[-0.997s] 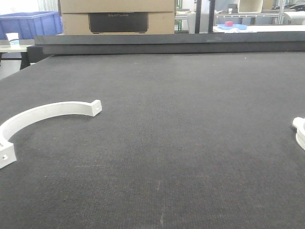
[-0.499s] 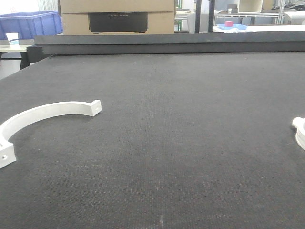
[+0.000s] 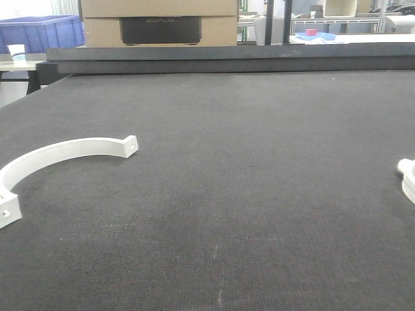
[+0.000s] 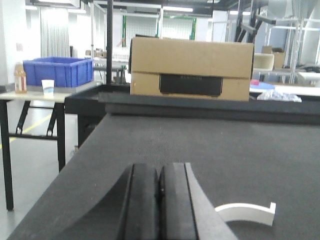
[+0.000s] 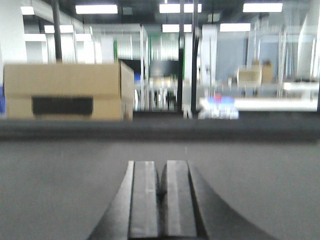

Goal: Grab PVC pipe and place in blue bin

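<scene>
Both arms held low and level over the mat; left gripper (image 4: 159,200) pressed together, PVC pipe (image 4: 247,212) at its three o'clock; right gripper (image 5: 162,200) likewise closed.

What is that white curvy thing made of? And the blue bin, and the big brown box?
The white curved piece looks like smooth, matte plastic, probably PVC: even white, with crisp moulded ends. The blue bin looks like hard plastic: solid colour and a stiff rim. The brown box looks like cardboard: tan, dull, with a fold seam.
</scene>
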